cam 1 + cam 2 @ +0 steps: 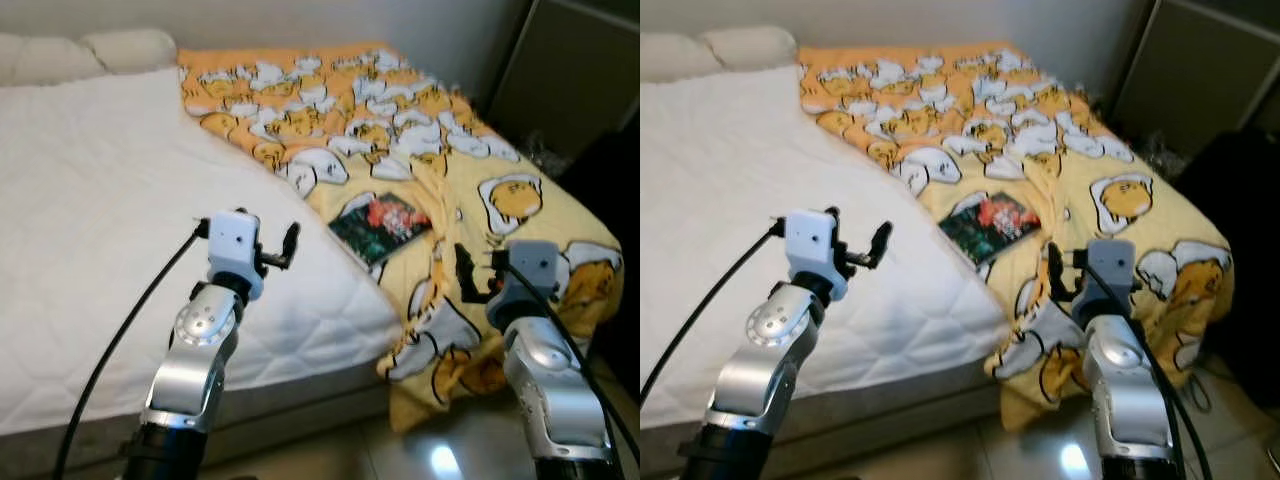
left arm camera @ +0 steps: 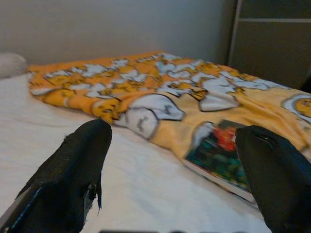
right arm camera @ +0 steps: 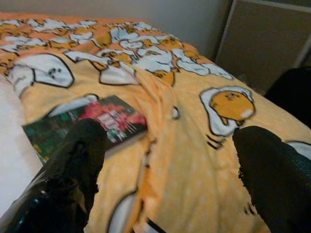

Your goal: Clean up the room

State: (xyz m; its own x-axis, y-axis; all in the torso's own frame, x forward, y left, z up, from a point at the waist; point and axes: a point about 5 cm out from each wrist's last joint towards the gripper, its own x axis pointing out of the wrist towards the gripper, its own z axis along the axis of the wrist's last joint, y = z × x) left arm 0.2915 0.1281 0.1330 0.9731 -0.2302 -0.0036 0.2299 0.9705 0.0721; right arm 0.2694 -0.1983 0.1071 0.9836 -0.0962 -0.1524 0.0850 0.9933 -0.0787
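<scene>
Left eye view looks down on a bed with a white quilted mattress, and a yellow blanket printed with egg characters spread across its right half and hanging over the foot edge. A book with a dark green and red cover lies flat on the blanket just beside the blanket's edge, slightly right of centre. The left gripper hovers over the bare mattress at about 8 o'clock from the book, well apart from it, its two black fingers spread wide with nothing between them. The right gripper hovers over the blanket at about 4 o'clock from the book, near it, fingers likewise wide apart and empty. Two pale pillows sit at the head at 11 o'clock, and a dark cabinet stands at 2 o'clock.
</scene>
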